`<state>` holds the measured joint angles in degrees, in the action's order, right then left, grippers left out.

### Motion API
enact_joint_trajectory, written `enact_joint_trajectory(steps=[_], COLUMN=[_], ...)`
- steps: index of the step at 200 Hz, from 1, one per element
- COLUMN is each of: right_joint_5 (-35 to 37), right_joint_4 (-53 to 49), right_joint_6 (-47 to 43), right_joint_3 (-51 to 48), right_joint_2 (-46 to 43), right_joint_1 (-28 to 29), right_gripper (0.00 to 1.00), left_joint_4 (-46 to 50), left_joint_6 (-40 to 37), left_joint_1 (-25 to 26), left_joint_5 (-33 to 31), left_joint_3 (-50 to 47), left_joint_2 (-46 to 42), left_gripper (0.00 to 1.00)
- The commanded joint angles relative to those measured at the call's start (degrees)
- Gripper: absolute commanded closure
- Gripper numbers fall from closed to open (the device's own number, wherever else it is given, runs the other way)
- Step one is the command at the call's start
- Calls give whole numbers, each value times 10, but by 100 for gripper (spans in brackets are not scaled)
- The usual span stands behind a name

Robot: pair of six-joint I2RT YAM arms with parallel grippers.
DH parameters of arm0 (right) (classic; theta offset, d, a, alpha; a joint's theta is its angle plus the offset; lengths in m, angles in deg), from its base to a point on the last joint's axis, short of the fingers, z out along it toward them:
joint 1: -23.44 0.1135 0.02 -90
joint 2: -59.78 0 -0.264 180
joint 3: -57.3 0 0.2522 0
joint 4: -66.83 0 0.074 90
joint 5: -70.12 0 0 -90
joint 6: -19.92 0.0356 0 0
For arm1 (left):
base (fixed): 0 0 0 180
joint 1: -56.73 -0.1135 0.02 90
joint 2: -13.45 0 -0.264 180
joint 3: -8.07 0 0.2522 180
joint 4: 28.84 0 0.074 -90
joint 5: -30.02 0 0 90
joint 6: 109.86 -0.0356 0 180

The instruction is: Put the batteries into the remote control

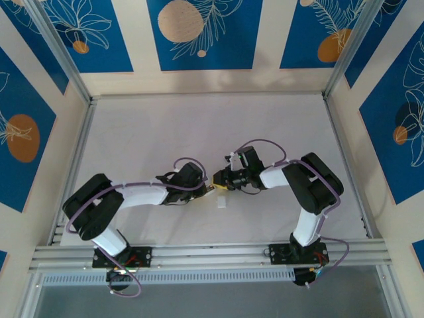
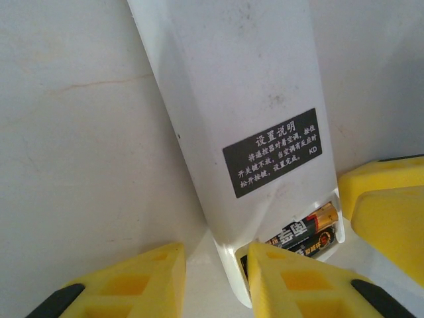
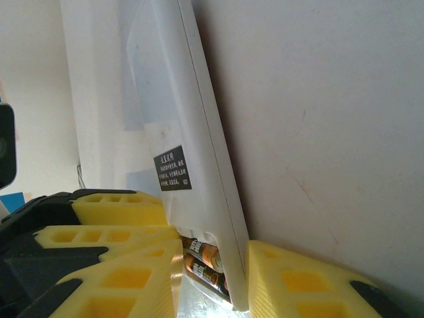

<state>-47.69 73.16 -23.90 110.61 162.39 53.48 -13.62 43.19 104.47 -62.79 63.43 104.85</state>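
Observation:
The white remote control (image 2: 245, 99) lies back up, with a dark label and its battery bay uncovered. Two batteries (image 2: 306, 230) with gold ends sit side by side in the bay. In the right wrist view the batteries (image 3: 207, 260) show at the near end of the remote control (image 3: 175, 119). My right gripper (image 3: 215, 255) is part open across that end, one finger on each side. My left gripper (image 2: 217, 252) is part open; its right finger (image 2: 298, 281) rests over the bay and its left finger stands apart from the remote. In the top view the left gripper (image 1: 209, 189) and right gripper (image 1: 218, 180) meet at mid-table.
A small white piece (image 1: 220, 201) lies on the white table (image 1: 146, 132) just in front of the grippers. Metal posts and patterned blue walls close in the table's back and sides. The right gripper's yellow fingers (image 2: 387, 218) crowd the left wrist view's right edge.

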Motion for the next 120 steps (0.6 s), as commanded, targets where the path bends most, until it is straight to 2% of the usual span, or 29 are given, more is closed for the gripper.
enact_joint_trajectory(steps=[1, 33, 77, 120], right_joint_5=[-6, 5, 21, 53], right_joint_4=[-45, -78, -106, -149], right_joint_6=[-26, -47, -63, -81], right_joint_3=[8, 14, 23, 34], right_joint_2=[13, 15, 22, 23], right_joint_1=[11, 13, 26, 32], right_gripper=[69, 73, 73, 79], left_joint_4=[14, 12, 10, 8], left_joint_6=[2, 3, 2, 4], left_joint_1=[-5, -5, -5, -5], left_joint_5=[7, 9, 11, 11], left_joint_3=[-1, 0, 1, -1], left_joint_2=[17, 21, 23, 22], left_gripper=[70, 70, 70, 70])
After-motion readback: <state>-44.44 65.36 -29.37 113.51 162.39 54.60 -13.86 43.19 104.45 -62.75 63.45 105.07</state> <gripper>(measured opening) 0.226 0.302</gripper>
